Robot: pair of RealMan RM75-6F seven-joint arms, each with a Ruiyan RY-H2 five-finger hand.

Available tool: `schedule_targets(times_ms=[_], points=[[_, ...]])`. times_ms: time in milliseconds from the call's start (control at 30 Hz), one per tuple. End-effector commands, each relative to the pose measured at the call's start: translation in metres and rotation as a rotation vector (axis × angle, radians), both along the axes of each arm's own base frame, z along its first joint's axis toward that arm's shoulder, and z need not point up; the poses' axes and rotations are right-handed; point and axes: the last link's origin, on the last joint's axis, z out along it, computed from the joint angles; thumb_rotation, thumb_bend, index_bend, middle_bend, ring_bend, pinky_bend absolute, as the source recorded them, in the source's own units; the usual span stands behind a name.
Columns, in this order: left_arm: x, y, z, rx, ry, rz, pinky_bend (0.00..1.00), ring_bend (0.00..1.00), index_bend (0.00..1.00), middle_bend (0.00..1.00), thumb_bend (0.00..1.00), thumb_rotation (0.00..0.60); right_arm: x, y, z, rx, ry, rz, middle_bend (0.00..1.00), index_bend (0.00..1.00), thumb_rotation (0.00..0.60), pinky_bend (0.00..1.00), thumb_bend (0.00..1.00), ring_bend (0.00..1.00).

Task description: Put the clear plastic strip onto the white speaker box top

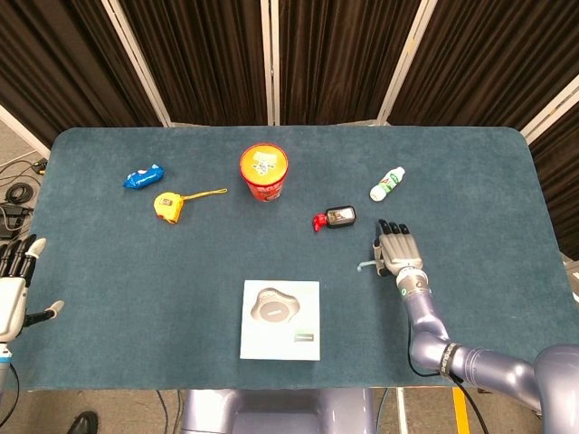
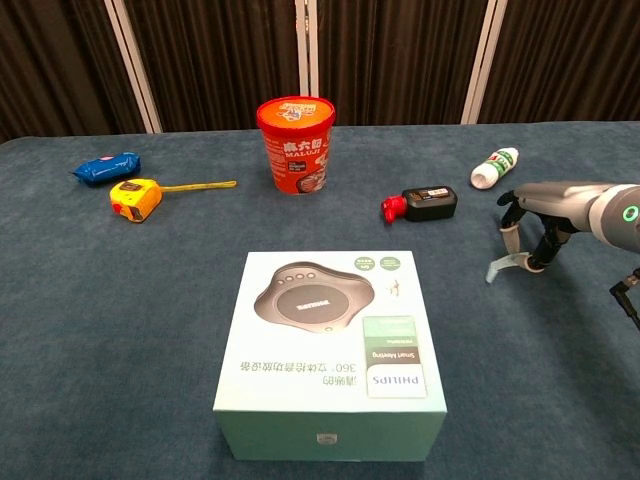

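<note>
One end only, by the look of it: pinches the clear plastic strip (image 2: 506, 266) between thumb and fingertip of the right hand (image 2: 548, 207), with the other fingers curled down around it. Hard to tell from the head view how firm that pinch is. Hangs low to the right of the table (image 1: 507, 181), just toward the robot from the black device with the red cap (image 2: 422, 204). Droops away from the hand toward the cloth, far end at or just above the surface; cannot tell which.

Judging the step in hand as the lift and carry:
- Raise straight up first, until the loose end hangs free of the cloth, so as not to drag it or peel it out of the pinch.
- Keep the pinch closed and steady; thin, slick and springy, likely to slip or flutter with a quick swing.
- Travel slowly leftward and toward the robot to the white speaker box (image 2: 330, 340), well apart from the strip at present and standing proud of the table.
- Clear the box's right edge with the dangling end before coming down.
- Lay the free end on the top first, lower the rest flat over the printed lid, then release only once resting.

Leaves the left hand (image 1: 11, 289) idle off the table's left edge, fingers spread, holding nothing.
</note>
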Motion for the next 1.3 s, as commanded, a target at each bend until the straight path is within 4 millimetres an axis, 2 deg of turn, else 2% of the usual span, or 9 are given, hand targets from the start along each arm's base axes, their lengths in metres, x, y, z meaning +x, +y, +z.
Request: schedule_targets(times_ms=[33,267,400,567,700,767,867,1133,1300], points=[[0.0,0.0,0.0,-0.001,-0.001,0.001,0.0,0.0,0.0,0.0,0.0,0.6,0.0,-0.001,0.001,-0.007,0.002,0.009,0.0,0.64,0.6,0.0,0.35,0.0],[0.0,0.0,0.0,-0.003,-0.001,0.002,0.0,0.0,0.0,0.0,0.0,0.6,0.007,-0.002,0.01,-0.038,-0.027,0.051,0.0,0.66,0.6,0.0,0.37,0.0],[0.0,0.0,-0.001,-0.008,-0.004,0.002,0.0,0.0,0.0,0.0,0.0,0.6,0.023,-0.003,0.031,-0.061,-0.057,0.126,0.0,0.66,0.6,0.0,0.4,0.0],[0.001,0.0,0.001,-0.006,-0.014,-0.005,0.0,0.0,0.0,0.0,0.0,0.6,0.061,0.007,0.07,-0.067,-0.091,0.279,0.0,0.66,0.6,0.0,0.44,0.0],[0.002,0.0,0.002,-0.006,-0.02,-0.005,0.0,0.0,0.0,0.0,0.0,0.6,0.088,0.023,0.088,-0.024,-0.086,0.386,0.0,0.67,0.6,0.0,0.45,0.0],[0.002,0.0,0.002,-0.006,-0.022,-0.005,0.0,0.0,0.0,0.0,0.0,0.6,0.103,0.035,0.09,0.033,-0.047,0.471,0.0,0.67,0.6,0.0,0.45,0.0],[0.001,0.0,0.002,-0.008,-0.024,-0.004,0.0,0.0,0.0,0.0,0.0,0.6,0.115,0.047,0.086,0.114,-0.009,0.542,0.0,0.67,0.6,0.0,0.45,0.0],[0.0,0.001,0.002,-0.009,-0.024,0.003,0.0,0.0,0.0,0.0,0.0,0.6,0.14,0.066,0.065,0.231,0.095,0.704,0.0,0.67,0.6,0.0,0.48,0.0],[-0.001,0.001,0.002,-0.012,-0.026,0.004,0.0,0.0,0.0,0.0,0.0,0.6,0.149,0.075,0.05,0.259,0.141,0.732,0.0,0.68,0.6,0.0,0.48,0.0]])
